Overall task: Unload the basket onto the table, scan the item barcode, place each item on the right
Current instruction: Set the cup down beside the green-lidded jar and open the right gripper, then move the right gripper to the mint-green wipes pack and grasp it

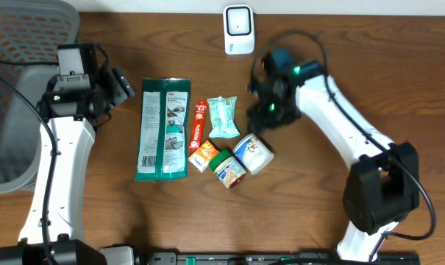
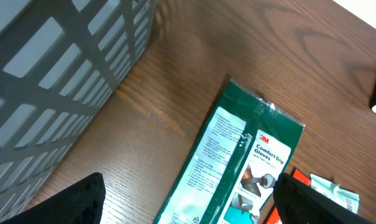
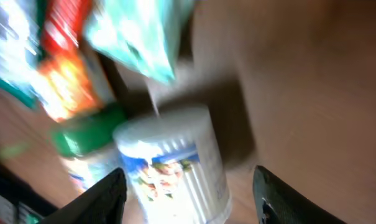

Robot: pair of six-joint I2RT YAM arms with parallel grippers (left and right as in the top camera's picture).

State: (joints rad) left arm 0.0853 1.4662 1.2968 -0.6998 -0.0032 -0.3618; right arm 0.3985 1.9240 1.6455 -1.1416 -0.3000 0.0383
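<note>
Right wrist blurred, cup (image 3: 175,165) label unreadable, left wrist crops glove pkg (image 2: 234,162)

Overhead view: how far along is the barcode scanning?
Done: apparently nothing; no product sits by the scanner. In hand: the right pincer, open and empty, hovers near the white-lidded tub. Remaining: grasping it and showing its barcode to the scanner. The left pincer is open, empty.
</note>
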